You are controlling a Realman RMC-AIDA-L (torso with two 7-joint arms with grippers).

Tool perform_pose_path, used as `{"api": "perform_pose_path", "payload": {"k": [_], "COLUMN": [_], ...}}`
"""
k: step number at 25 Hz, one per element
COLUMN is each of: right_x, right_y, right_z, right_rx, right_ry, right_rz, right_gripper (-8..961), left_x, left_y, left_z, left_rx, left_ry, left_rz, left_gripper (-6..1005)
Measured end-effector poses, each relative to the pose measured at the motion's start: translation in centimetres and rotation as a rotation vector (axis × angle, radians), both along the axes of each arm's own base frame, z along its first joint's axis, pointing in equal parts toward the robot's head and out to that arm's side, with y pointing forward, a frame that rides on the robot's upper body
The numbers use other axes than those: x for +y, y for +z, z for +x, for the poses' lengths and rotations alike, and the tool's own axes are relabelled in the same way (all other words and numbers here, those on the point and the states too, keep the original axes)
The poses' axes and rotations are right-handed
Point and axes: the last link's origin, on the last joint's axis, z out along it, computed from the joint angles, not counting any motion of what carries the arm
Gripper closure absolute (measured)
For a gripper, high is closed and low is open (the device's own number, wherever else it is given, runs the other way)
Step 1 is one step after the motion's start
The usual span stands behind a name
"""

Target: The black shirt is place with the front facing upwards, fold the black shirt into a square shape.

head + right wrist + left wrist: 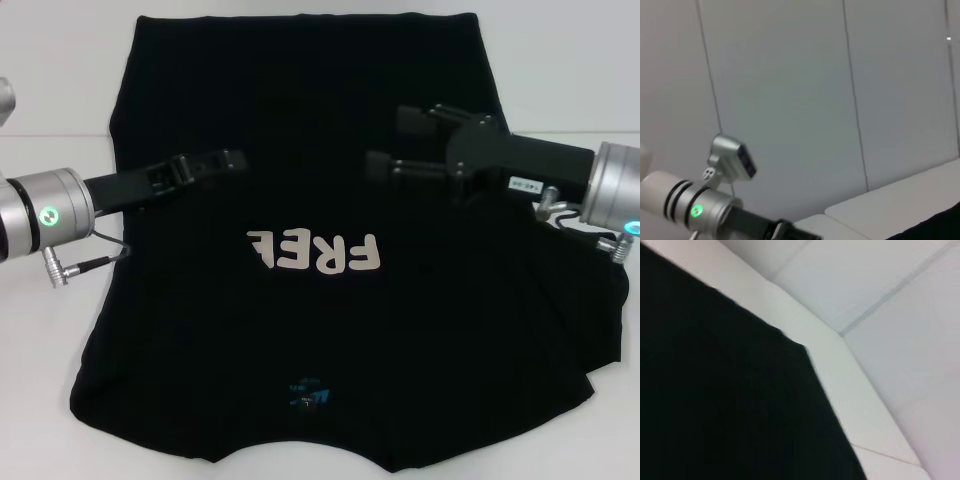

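Note:
The black shirt (300, 320) lies spread flat on the white table (560, 60), front up. Its white "FREE" lettering (315, 253) reads upside down, and the small blue neck label (307, 392) is near the front edge. My left gripper (236, 158) reaches in from the left over the shirt's middle, seen edge-on. From the right, my right gripper (388, 142) hovers over the shirt's upper right part, open with nothing between its fingers. In the left wrist view the shirt (715, 405) fills the near side beside the table edge (840, 385).
Bare white table surrounds the shirt at the back and on both sides. The right wrist view shows a grey panelled wall (790, 90), the left arm's wrist with a green light (696, 211), and a table corner (890, 205).

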Motion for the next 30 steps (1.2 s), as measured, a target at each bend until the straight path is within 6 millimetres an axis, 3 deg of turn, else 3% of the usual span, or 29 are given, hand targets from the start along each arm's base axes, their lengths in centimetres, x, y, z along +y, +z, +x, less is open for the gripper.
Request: {"api": "perform_pose_path", "payload": {"k": [8,10,17,25,30], "right_x": [0.3,0.2,-0.6,-3.2,-4.4], "right_y": [4.3,6.3,9.9,11.0,10.9], "right_z": [2.2,3.7,7.0,11.2,12.8], "right_rx": [0.140,0.200,0.282,0.231,0.165], "right_ry": [-0.266,-0.410,-0.665,-0.946,-1.057], "right_rz": [-0.104,-0.147,-0.212,-0.347,-0.410], "right_gripper": [37,38,38,37,37], "left_x": [-1.9,-2.1,-4.1,-5.5,-6.3], "left_y": [-0.2,-0.2,-0.9,-2.4,-3.6], "left_z": [1.0,1.0,0.9,1.0,1.1], "left_rx": [0.066,0.083,0.186,0.270,0.315], "left_ry": [-0.276,-0.305,-0.560,-0.743,-0.836], "left_rz": [-0.007,-0.002,0.054,0.074,0.027], "left_gripper": [150,145,140,139,139]}}
